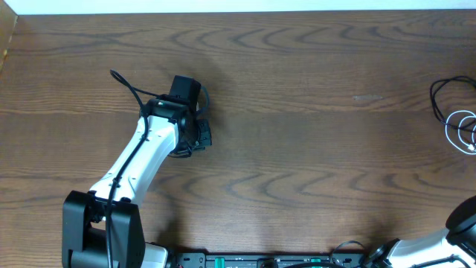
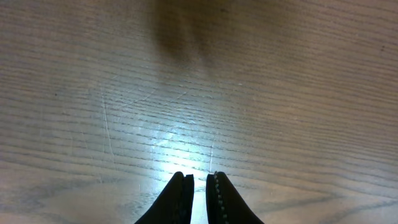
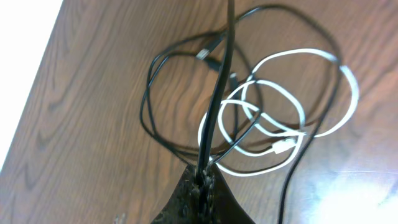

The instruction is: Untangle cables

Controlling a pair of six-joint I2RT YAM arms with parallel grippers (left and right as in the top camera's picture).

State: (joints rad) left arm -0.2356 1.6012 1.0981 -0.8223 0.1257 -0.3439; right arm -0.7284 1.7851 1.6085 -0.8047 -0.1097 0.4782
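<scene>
The cables lie in a tangled heap at the table's far right edge point(image 1: 454, 112). In the right wrist view, a white cable point(image 3: 298, 52) coils in several loops with its plug point(image 3: 285, 146) near the middle, and black cable loops point(image 3: 146, 106) cross it. My right gripper point(image 3: 205, 177) is shut on a black cable point(image 3: 222, 81) that runs taut from the jaws up out of the frame, above the heap. My left gripper point(image 1: 202, 134) hovers over bare table at centre left, far from the cables. Its fingers point(image 2: 199, 180) are nearly together with nothing between them.
The brown wooden table point(image 1: 297, 164) fills the overhead view. The left arm point(image 1: 141, 164) reaches in from the front left, with its own thick black wire point(image 1: 126, 85). Part of the right arm point(image 1: 446, 238) shows at the front right corner. The table's edge point(image 3: 37, 81) runs close to the heap.
</scene>
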